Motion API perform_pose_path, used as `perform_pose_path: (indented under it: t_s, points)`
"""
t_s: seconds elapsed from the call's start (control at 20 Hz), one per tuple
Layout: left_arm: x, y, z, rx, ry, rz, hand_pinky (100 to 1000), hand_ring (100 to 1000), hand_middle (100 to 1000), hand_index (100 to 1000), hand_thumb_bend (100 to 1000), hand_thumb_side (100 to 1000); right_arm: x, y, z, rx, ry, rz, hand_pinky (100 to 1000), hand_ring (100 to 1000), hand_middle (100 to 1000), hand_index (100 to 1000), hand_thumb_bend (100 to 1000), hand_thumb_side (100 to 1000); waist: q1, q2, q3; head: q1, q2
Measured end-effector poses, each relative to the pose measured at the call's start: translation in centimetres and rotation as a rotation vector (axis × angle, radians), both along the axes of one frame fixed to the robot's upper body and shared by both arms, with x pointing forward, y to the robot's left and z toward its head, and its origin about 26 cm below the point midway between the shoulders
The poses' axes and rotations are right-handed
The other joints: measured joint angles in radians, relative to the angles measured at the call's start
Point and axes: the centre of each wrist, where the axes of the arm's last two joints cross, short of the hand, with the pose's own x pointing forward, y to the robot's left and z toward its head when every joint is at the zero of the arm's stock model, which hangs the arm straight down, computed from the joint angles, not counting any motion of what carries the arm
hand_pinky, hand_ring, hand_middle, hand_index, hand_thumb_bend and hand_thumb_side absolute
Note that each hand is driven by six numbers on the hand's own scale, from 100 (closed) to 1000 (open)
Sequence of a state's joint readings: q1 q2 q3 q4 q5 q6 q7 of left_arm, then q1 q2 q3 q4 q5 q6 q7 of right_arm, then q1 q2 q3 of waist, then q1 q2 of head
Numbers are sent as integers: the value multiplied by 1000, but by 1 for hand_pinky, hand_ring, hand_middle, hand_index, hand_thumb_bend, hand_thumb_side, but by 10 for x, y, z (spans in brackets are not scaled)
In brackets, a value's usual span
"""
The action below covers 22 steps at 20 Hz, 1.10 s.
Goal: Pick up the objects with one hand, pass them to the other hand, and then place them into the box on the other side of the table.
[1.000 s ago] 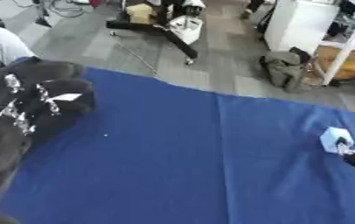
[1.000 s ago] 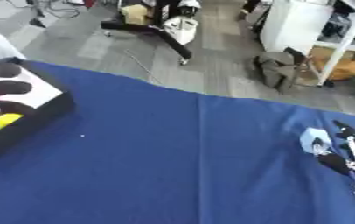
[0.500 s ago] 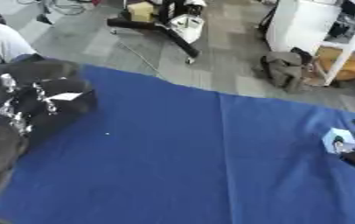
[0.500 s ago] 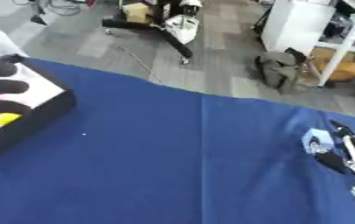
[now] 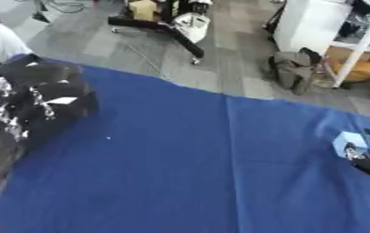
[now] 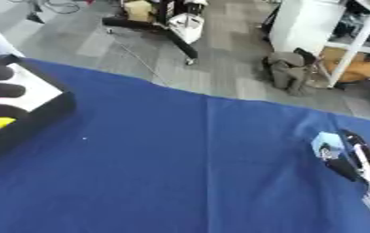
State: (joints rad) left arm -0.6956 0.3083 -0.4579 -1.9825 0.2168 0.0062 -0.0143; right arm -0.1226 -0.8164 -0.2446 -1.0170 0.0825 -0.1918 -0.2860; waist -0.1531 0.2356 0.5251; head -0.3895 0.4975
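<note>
The box (image 6: 28,109) sits at the tabletop's (image 6: 188,173) left edge, with the left hand (image 5: 37,98) over it. At the far right edge a small block (image 6: 327,144) lies touching the right hand (image 6: 356,161). Floor (image 6: 220,59) lies beyond the tabletop.

Left hand (image 5: 37,98) raised at left edge; right hand (image 6: 354,157) low at right edge, fingers extended.

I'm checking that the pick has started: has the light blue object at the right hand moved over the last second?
No. The light blue object sits at the same spot on the blue cloth, just right of its crease, with the right hand beside it.
</note>
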Motion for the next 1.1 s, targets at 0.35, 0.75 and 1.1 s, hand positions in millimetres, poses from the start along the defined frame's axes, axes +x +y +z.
perform_pose_path:
  t_s: [0.35, 0.75, 1.1]
  points:
    - [-1, -1, -1, 8, 0, -2, 747, 802, 803, 838, 1000, 579, 3, 3, 0, 9, 2, 21, 818, 966, 987, 1000, 100, 561, -2, 0, -2, -9, 2]
    - [-1, -2, -1, 11, 0, -3, 749, 795, 803, 839, 1000, 579, 4, 4, -3, 22, 13, 26, 802, 938, 966, 989, 100, 534, -2, 0, -4, -84, 41]
    - [-1, -2, -2, 13, 0, -6, 751, 795, 803, 839, 1000, 581, 5, 5, -4, 18, 18, 26, 766, 876, 859, 884, 100, 220, -3, 1, -4, -105, 51]
